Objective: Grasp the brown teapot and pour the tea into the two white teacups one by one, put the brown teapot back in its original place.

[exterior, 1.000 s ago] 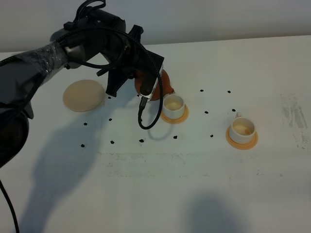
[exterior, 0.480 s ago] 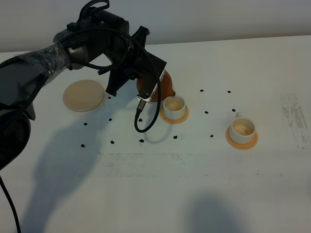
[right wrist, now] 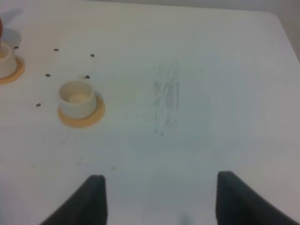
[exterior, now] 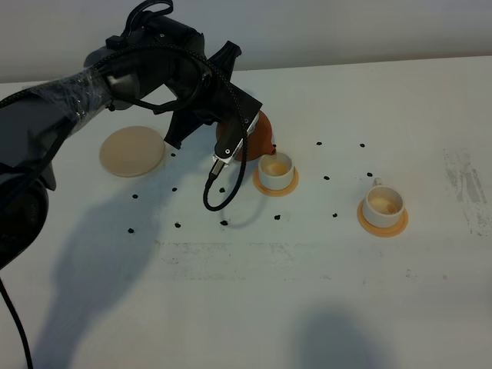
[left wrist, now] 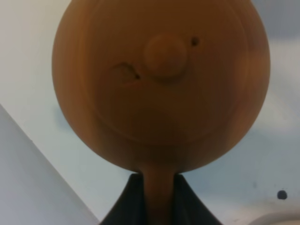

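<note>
The left gripper (left wrist: 159, 190) is clamping fully closed on the loop handle (left wrist: 158, 180) of the brown teapot (exterior: 260, 138), and its dark fingers (left wrist: 125, 206) are pressing on both sides of the handle. In the left wrist view the teapot is filling most of the picture, with its round lid and knob (left wrist: 165, 55) facing the camera.

From the high camera, the teapot is hanging off the worktop (exterior: 307, 292) under the left arm, at about 10 o'clock of the nearer teacup (exterior: 275, 164). Its lower edge is sitting just beside that cup's rim; whether the two are touching cannot be told. The cup is standing on its orange coaster (exterior: 277, 186). The second teacup (exterior: 382, 201) is resting on its own orange coaster (exterior: 382, 223) at about 4 o'clock of the first, well apart from it. The cream coaster (exterior: 132, 151) is lying bare at 9 o'clock of the teapot. A black cable (exterior: 211, 196) is looping down from the left arm at 7 o'clock of the teapot, and small black dots (exterior: 224, 223) are showing around the cups.

The right gripper (right wrist: 160, 185) is standing wide open with nothing between its fingers, hovering over bare worktop, with the second teacup at about 10 o'clock of it in its own wrist view.
</note>
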